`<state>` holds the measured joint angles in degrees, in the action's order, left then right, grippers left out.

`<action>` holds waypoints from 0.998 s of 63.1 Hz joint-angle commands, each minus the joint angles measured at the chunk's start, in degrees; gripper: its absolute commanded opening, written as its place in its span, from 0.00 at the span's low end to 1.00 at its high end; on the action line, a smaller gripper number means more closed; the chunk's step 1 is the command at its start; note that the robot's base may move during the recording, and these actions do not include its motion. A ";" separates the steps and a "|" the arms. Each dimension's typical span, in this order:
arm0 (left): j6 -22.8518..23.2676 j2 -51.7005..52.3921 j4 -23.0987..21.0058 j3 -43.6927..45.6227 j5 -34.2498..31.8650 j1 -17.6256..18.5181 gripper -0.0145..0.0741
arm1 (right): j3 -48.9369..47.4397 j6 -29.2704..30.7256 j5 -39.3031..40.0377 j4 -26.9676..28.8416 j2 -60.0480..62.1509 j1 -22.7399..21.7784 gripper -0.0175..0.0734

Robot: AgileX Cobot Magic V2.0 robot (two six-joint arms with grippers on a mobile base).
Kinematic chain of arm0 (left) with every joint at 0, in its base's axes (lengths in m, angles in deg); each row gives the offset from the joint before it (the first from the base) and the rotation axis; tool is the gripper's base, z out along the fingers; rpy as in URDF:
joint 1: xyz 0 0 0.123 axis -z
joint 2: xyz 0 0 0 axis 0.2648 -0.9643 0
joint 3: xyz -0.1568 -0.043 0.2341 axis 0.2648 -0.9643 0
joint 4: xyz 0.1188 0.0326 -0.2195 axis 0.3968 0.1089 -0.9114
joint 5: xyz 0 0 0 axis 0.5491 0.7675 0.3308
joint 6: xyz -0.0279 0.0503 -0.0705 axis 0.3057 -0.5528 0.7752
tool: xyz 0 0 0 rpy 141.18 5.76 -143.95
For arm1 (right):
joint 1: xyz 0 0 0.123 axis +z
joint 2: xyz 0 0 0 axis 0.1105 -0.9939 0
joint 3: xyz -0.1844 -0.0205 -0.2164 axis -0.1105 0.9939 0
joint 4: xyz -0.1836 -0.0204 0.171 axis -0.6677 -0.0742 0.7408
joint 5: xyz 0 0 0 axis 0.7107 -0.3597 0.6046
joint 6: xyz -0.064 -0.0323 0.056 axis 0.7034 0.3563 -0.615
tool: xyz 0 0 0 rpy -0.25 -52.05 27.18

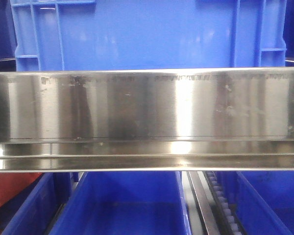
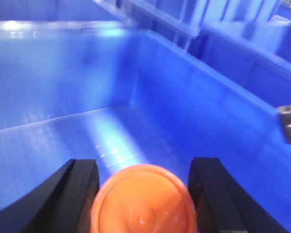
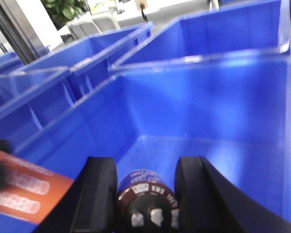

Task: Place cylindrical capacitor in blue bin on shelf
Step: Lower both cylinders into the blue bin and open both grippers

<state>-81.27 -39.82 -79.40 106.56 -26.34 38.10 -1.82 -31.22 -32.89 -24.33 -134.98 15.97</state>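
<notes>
**Both sides holding, front view blocked**

The shelf rail hides both arms in my front view. My right gripper pinches the dark capacitor over the bare floor of the blue bin — its lower end is cut off. My left gripper pinches one orange can.

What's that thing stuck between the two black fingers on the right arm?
The cylindrical capacitor, dark with metal terminals, sits between the right gripper's black fingers, over the blue bin. The right wrist view shows it.
</notes>
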 commanded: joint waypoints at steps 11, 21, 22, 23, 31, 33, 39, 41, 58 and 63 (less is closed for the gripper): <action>-0.26 0.13 -0.37 0.80 -2.52 0.31 0.18 | -0.65 0.37 -1.46 -2.21 0.14 0.17 0.01; -0.26 0.13 -0.37 0.80 -2.44 0.31 0.52 | -0.65 0.37 -0.74 -3.71 0.14 0.17 0.23; -0.26 0.13 -0.37 0.80 -2.44 0.31 0.55 | -0.65 0.37 -0.64 -3.71 0.14 0.17 0.27; -0.26 0.13 -0.37 0.80 -2.44 0.31 0.59 | -0.65 0.37 -0.71 -3.71 0.14 0.17 0.32; -0.26 0.13 -0.37 0.80 -2.32 0.31 0.80 | -0.65 0.50 -0.44 -3.71 0.14 0.17 0.83; -0.26 0.13 -0.37 0.80 -2.32 0.31 0.85 | -0.65 0.50 -0.44 -3.80 0.14 0.17 0.82; -0.26 0.13 -0.37 0.80 -2.32 0.31 0.84 | -0.65 0.50 -0.44 -3.80 0.14 0.17 0.82; -0.26 0.13 -0.37 0.80 -2.32 0.31 0.84 | -0.65 0.50 -0.44 -3.80 0.14 0.17 0.82; -0.26 4.60 -0.37 0.80 -3.30 0.31 0.65 | -0.65 0.50 -0.44 -5.91 5.34 0.17 0.69; -0.26 6.07 -0.37 0.80 -3.09 0.31 0.37 | -0.65 0.50 -0.44 -6.30 6.94 0.17 0.46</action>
<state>-81.27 -35.90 -79.40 106.90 -28.34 38.10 -2.04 -31.11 -34.61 -29.42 -129.82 15.97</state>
